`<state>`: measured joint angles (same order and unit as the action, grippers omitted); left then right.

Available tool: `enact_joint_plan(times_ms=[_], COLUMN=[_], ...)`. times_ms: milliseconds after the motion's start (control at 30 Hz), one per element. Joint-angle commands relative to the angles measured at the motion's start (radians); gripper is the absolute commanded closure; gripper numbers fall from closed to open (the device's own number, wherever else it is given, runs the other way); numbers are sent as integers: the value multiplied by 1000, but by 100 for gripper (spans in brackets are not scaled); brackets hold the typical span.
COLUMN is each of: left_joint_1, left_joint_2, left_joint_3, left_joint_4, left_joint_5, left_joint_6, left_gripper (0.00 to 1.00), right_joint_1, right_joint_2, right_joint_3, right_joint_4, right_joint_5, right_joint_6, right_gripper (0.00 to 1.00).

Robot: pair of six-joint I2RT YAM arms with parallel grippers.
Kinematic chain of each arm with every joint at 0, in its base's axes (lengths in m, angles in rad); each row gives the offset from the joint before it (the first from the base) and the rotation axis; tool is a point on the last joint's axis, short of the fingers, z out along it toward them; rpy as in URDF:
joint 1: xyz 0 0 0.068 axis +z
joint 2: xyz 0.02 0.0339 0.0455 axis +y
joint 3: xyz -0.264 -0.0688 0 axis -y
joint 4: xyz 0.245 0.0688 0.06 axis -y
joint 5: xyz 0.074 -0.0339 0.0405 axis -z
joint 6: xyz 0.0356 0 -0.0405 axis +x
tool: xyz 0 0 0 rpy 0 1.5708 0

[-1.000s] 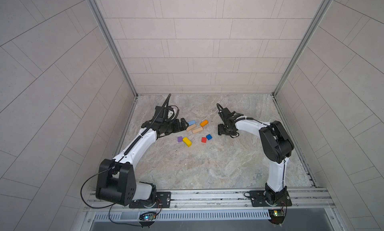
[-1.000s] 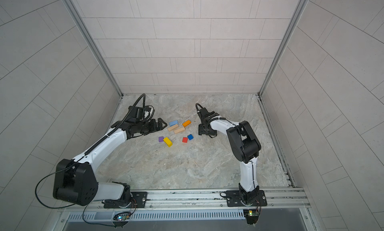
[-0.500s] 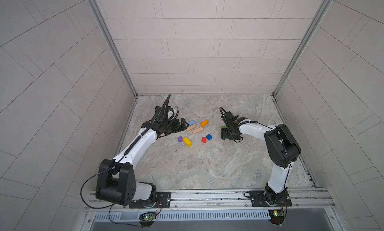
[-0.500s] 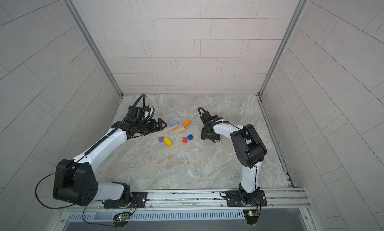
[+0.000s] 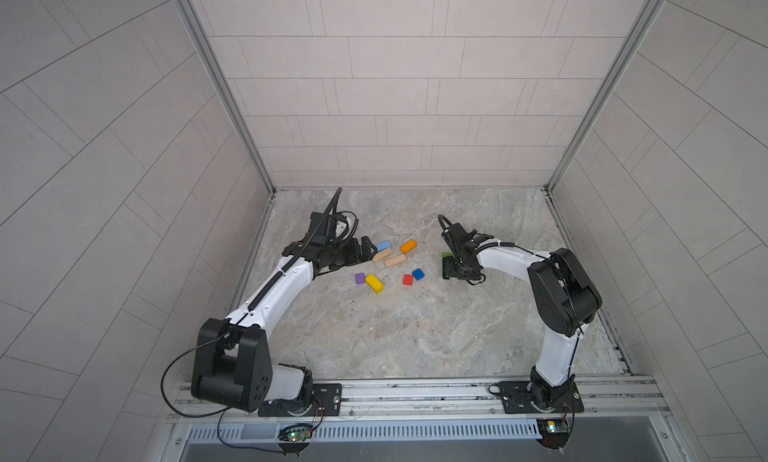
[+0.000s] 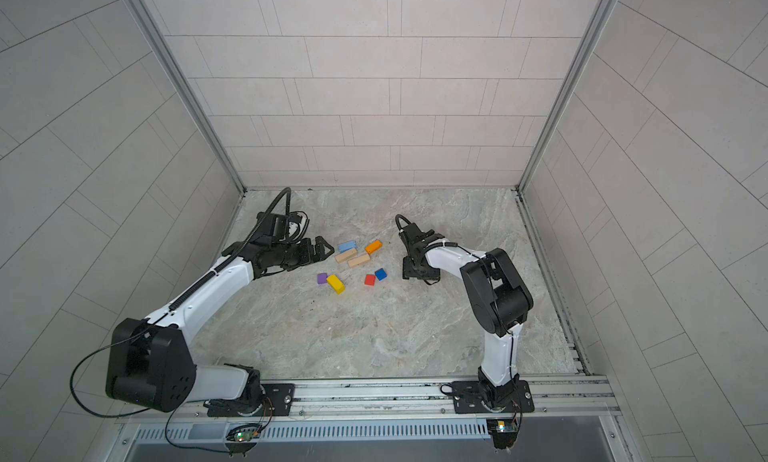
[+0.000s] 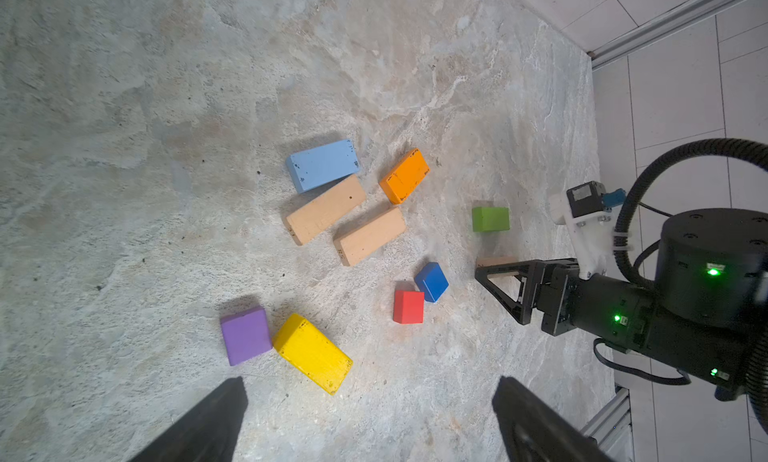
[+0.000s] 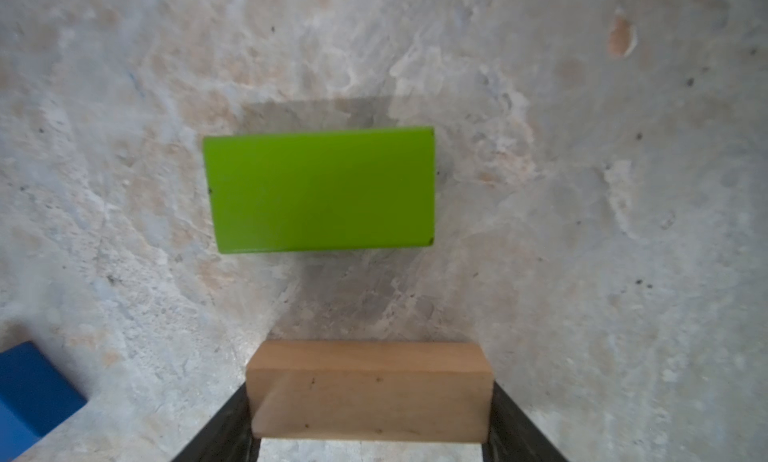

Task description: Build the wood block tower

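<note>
My right gripper (image 8: 370, 416) clamps the tan bar (image 8: 368, 381) across its end faces; rigid, light, smooth wood, probably slip-prone if tilted; my left gripper (image 7: 370, 387) stands wide, empty.

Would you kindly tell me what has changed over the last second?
The elbow of the right arm swung outward toward the front rail, carrying the right gripper, jaws shut on a tan bar, slightly frontward, beside the green brick. Nothing was grasped or released. The left gripper, jaws open, and the other wood blocks stayed put.
</note>
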<state>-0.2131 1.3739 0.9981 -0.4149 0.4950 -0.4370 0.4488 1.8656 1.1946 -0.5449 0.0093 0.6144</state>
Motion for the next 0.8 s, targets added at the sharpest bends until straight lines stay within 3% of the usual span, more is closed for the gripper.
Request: enact_joint_plan(times_ms=[0, 767], left_joint_1=[-5, -5], left_joint_2=[-23, -11], left_joint_3=[-1, -4], left_joint_4=[-9, 14], left_joint_5=[-6, 34], left_joint_6=[12, 0], left_gripper=[0, 0], right_joint_1=[7, 19], right_joint_2=[-13, -80], right_joint_3=[11, -2], right_joint_4=[-43, -9], right_joint_5=[31, 32], right_joint_6=[9, -36], right_gripper=[28, 7])
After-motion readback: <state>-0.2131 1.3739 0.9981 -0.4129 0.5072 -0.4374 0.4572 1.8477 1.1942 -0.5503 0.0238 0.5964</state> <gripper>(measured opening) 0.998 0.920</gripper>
